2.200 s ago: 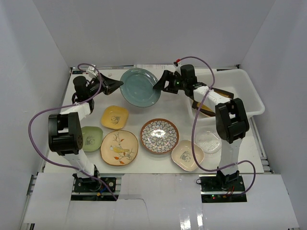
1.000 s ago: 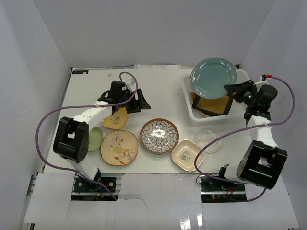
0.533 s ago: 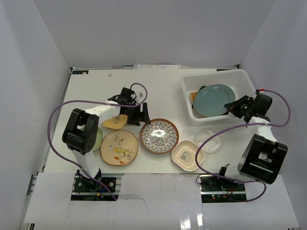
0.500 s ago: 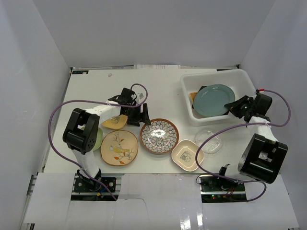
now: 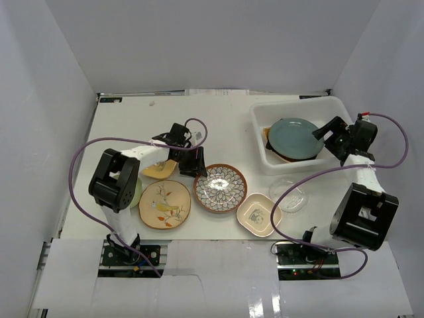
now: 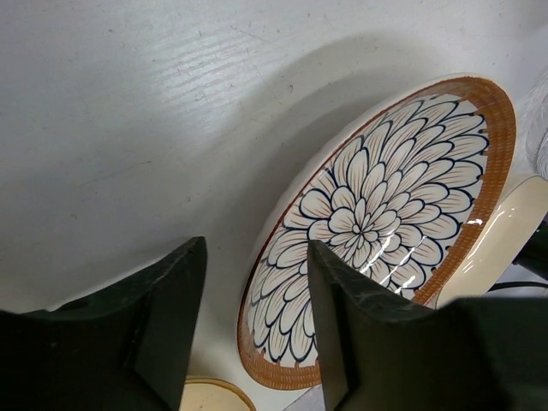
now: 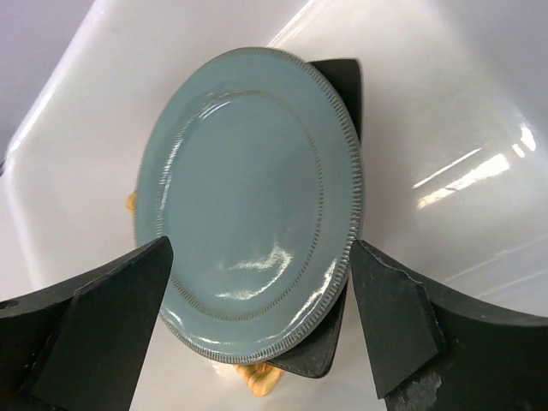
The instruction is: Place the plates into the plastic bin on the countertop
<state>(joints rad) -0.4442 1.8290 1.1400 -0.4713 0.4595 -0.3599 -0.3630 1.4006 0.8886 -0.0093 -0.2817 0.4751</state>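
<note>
The teal plate (image 5: pixel 295 138) lies in the plastic bin (image 5: pixel 298 101) on top of the dark square plate (image 7: pixel 342 86). My right gripper (image 5: pixel 326 132) is open just off the teal plate's right edge; in the right wrist view its fingers stand wide on both sides of the plate (image 7: pixel 248 231), not touching it. My left gripper (image 5: pixel 192 162) is open at the left rim of the flower-patterned plate (image 5: pixel 220 188). In the left wrist view its fingers (image 6: pixel 163 325) straddle that rim (image 6: pixel 385 223). The yellow (image 5: pixel 159 169), green (image 5: pixel 132 192), bird-painted (image 5: pixel 164 203), panda cream (image 5: pixel 258 214) and clear glass (image 5: pixel 288 195) dishes lie on the countertop (image 5: pixel 132 126).
The bin's white walls (image 7: pixel 445 103) close in around the right gripper. Purple cables loop from both arms over the table edges. White enclosure walls stand on three sides. The cream dish (image 6: pixel 505 231) lies just to the right of the flower plate.
The right gripper carried the teal plate from above the table into the bin, let go and drew back a little. The left arm swung from the back left to the flower plate's rim.
</note>
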